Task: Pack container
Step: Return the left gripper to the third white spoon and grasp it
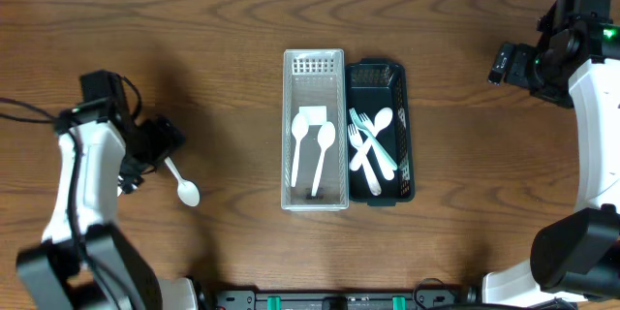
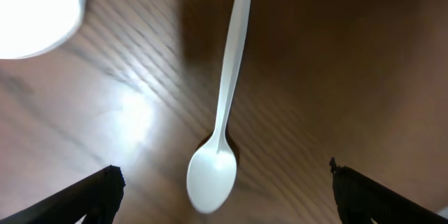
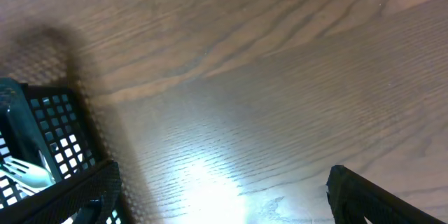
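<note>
Left gripper (image 2: 225,173) jaws spread wide, holding nothing, over white spoon (image 2: 230,77) lying on table (image 1: 194,39) (neither finger touching it). Right gripper (image 3: 224,182) likewise wide apart, holding nothing, beside black basket (image 3: 56,126).

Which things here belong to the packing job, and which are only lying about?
Job:
loose white spoon
white tray
two spoons in it
black basket
forks in it

Not the job:
black rail at the table's front
arm cable
</note>
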`<action>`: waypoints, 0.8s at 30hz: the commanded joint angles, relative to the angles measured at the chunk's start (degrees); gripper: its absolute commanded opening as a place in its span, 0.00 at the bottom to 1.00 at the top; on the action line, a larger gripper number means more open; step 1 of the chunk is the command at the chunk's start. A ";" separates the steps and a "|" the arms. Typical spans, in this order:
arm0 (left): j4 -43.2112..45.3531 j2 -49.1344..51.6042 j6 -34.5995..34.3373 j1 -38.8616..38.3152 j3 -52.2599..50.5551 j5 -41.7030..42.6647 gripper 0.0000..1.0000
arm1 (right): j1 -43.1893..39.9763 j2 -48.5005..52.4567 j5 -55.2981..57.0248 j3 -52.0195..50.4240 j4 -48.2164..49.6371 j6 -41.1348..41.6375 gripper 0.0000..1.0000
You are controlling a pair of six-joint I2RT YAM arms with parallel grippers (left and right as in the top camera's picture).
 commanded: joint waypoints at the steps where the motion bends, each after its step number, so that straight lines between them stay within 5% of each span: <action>1: 1.55 3.58 1.07 0.20 -1.03 1.73 0.97 | 0.37 0.17 -0.26 -0.04 -0.07 -0.83 0.97; 24: 4.92 13.70 1.05 0.20 -1.07 -3.06 0.97 | 0.37 0.17 -0.26 -0.04 -0.44 -0.83 0.97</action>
